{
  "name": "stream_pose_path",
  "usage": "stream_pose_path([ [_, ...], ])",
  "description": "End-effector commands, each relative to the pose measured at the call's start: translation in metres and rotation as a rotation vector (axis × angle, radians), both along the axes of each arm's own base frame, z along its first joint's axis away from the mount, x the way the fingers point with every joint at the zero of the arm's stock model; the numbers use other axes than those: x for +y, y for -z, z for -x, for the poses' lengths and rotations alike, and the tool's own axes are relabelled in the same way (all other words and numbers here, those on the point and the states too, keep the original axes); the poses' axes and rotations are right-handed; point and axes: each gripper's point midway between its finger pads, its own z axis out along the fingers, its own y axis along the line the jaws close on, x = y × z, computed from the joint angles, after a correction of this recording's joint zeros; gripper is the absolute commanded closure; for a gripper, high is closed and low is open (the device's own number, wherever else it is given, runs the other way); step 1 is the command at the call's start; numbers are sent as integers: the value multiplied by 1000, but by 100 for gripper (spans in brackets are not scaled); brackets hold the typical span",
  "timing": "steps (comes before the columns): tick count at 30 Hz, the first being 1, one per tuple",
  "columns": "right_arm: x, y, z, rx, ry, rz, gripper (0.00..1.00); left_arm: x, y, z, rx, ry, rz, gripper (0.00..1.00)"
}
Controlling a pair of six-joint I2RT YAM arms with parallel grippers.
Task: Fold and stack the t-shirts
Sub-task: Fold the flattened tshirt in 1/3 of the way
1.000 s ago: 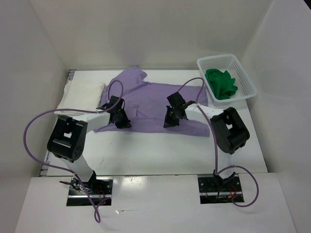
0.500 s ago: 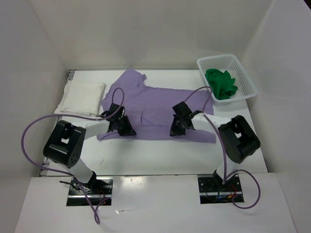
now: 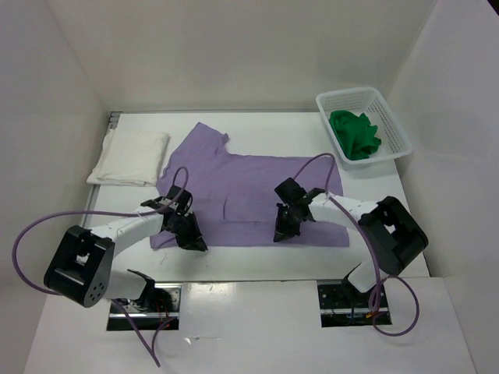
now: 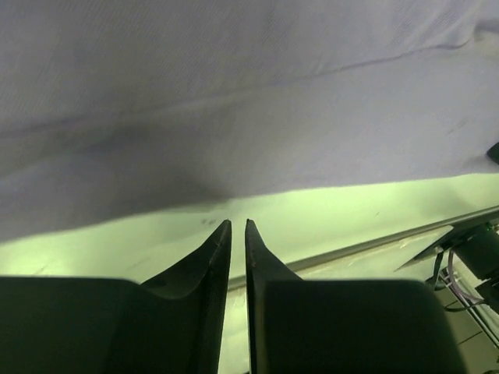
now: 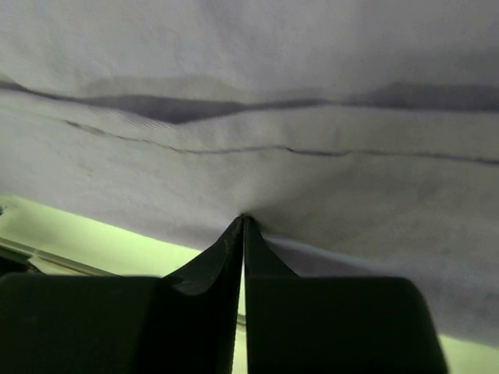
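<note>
White t-shirt (image 3: 131, 148) lies folded, beyond and left of the left pincer (image 3: 199, 244) (its tips a narrow slit apart, nothing between them, just short of the hem). Lavender t-shirt (image 3: 249, 183) spreads flat on the counter (image 3: 257, 261), beyond both pincers. Right pincer (image 3: 279, 234) is closed on its near hem. Green t-shirt (image 3: 355, 134) sits bunched in the basket (image 3: 387, 105), well beyond and right of that pincer.

The lavender shirt (image 4: 249, 93) runs off the left wrist view at 9, 12 and 3 o'clock. From above, the left tool (image 3: 195, 241) is just right of the shirt's 7 o'clock corner; whether it grips cloth is unclear. The green shirt (image 3: 355, 134) lies bunched in the basket (image 3: 394, 118), its underside hidden.
</note>
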Motion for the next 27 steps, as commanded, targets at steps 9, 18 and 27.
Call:
stream_pose_path([
  [9,-14,-113,-114,-322,55,-83,80,1,-157,-187,-608,-46,76,75],
  [18,5,-120,-139,-375,3,-157,95,46,-163,-388,-837,-151,-214,78],
  [27,12,-113,-142,-373,-30,-178,95,93,-104,-505,-862,-163,-401,46],
])
